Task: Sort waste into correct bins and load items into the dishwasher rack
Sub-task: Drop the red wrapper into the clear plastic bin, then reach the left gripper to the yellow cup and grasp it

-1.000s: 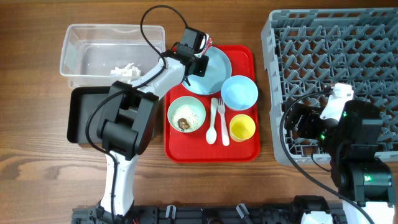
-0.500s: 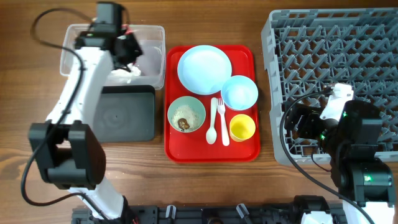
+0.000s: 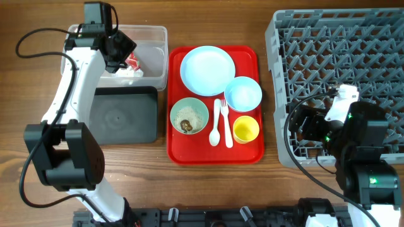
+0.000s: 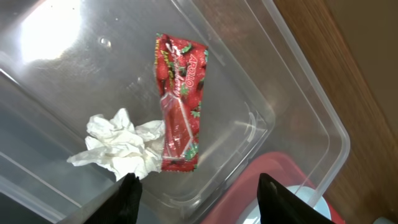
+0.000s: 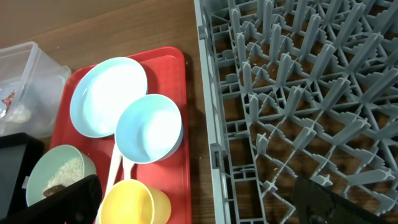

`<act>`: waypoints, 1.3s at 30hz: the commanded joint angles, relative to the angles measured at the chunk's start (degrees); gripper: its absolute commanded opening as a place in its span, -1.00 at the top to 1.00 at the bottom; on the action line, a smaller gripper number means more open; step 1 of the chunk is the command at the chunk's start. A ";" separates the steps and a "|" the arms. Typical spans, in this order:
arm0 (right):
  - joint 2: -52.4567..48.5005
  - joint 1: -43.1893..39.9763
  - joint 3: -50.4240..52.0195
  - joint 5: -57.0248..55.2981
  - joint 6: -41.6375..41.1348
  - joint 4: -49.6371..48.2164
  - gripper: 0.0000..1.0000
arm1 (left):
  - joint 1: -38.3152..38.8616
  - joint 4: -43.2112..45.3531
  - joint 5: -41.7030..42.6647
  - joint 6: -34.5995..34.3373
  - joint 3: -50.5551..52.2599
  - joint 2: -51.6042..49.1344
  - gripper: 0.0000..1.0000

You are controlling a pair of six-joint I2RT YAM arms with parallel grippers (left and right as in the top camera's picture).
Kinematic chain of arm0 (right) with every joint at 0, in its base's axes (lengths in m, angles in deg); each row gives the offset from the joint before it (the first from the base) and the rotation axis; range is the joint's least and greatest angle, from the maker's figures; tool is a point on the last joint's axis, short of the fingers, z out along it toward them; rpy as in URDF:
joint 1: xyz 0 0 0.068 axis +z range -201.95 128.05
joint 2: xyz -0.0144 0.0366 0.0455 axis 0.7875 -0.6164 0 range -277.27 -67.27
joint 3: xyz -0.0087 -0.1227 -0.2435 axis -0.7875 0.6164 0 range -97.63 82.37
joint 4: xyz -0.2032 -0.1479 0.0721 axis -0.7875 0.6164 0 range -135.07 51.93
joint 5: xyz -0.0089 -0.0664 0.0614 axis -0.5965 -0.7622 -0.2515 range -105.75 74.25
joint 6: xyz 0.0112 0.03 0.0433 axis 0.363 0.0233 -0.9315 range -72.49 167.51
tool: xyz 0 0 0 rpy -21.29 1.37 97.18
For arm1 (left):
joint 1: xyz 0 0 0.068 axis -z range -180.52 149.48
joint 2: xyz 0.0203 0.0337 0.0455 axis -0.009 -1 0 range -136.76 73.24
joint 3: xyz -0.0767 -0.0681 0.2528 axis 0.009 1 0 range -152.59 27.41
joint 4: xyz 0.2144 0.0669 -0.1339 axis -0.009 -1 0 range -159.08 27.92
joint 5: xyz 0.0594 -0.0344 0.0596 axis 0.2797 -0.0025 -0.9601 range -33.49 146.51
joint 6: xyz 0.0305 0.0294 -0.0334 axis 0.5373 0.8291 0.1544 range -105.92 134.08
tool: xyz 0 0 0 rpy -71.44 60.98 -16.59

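The crumpled red-and-white wrapper point(image 4: 180, 102) lies beside white tissue point(image 4: 121, 146) in the clear rectangular plastic tub point(image 4: 298, 106) at the brown wooden table's point(image 3: 208, 189) far left, under the wide, empty left gripper point(image 4: 199, 193), while the right gripper point(image 5: 202, 199) gapes empty at the grey plastic rack's point(image 5: 298, 74) left edge.

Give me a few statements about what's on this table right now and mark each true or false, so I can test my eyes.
1. The red wrapper lies inside the clear tub. True.
2. The left gripper is clamped on the wrapper. False: its fingers are apart above the tub, and the wrapper lies loose on the tub floor.
3. The pale green bowl has crumbs in it. True.
4. The yellow cup stands in the grey rack. False: it stands on the red tray.
5. The white tissue lies in the tub next to the wrapper. True.
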 commanded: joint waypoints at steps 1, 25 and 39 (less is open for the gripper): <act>0.00 0.24 -1.53 0.20 0.94 -0.13 -0.99 | 1.60 1.20 1.53 7.30 0.20 2.10 -0.24; 0.00 0.22 -1.53 -10.97 -0.79 10.25 -0.99 | 43.60 -11.80 7.32 25.75 0.44 -3.72 -0.19; 0.00 0.22 -1.53 -10.95 -0.81 10.62 -0.99 | 47.25 -8.92 7.30 25.77 5.25 -5.49 0.21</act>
